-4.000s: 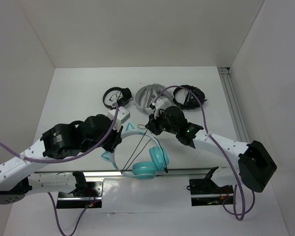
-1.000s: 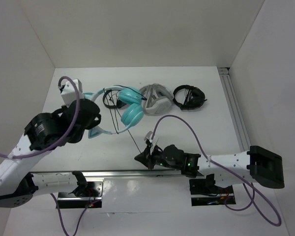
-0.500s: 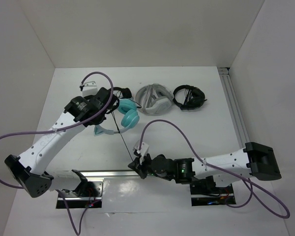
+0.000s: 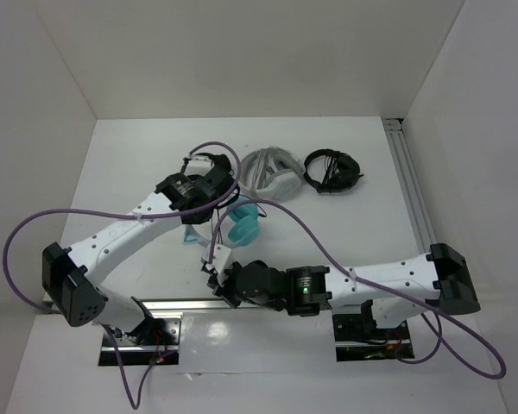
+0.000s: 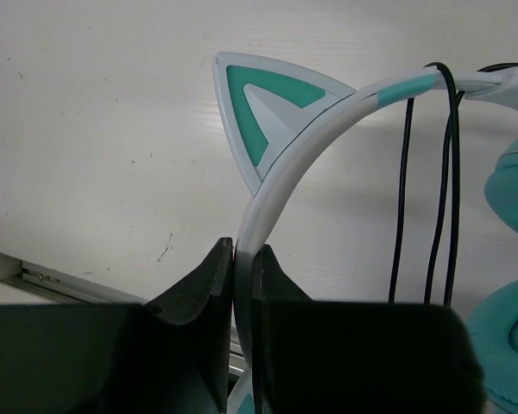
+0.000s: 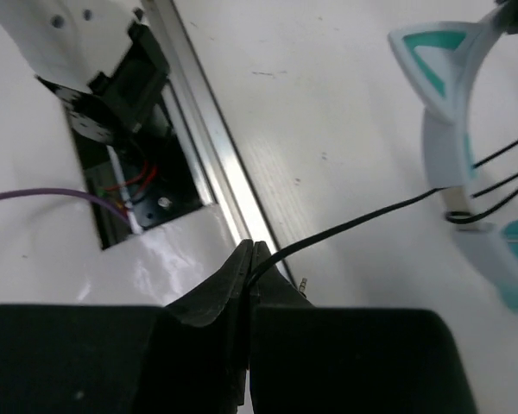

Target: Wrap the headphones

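Anchoring the frame, the left gripper (image 5: 242,259) has its jaws closed tight on the pale mint headband (image 5: 298,159), just below one teal-lined cat ear (image 5: 259,108). It holds the teal over-ear headphones (image 4: 240,226) near the middle of the white table (image 4: 121,172), slightly toward its near edge. This grip appears meant to steady the band as a spool. The right gripper (image 6: 249,254), pinched fully closed on the thin black cable (image 6: 354,226), draws it taut toward the aluminium rail (image 6: 216,164) at the near edge, presumably for the next turn. Loops of cable already cross the band. White-grey headphones (image 4: 268,172) and black headphones (image 4: 332,171) lie apart toward the far edge.
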### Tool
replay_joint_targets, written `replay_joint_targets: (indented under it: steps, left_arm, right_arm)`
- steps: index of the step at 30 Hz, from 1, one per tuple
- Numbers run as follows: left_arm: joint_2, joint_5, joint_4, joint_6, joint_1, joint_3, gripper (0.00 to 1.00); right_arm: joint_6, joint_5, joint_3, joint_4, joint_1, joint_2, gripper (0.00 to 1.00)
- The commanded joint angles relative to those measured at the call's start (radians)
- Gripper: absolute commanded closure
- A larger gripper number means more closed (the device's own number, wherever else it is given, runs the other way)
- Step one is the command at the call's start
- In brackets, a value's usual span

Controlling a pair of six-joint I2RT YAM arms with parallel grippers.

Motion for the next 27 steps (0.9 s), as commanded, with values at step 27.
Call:
replay_joint_targets:
  steps: [27]
  left_arm:
    - [-0.224,0.423,0.222,0.324,-0.264,-0.265,1.0]
  right_arm:
    - [-0.258,0.53,0.16,-0.466,-0.166,-0.033,0.82]
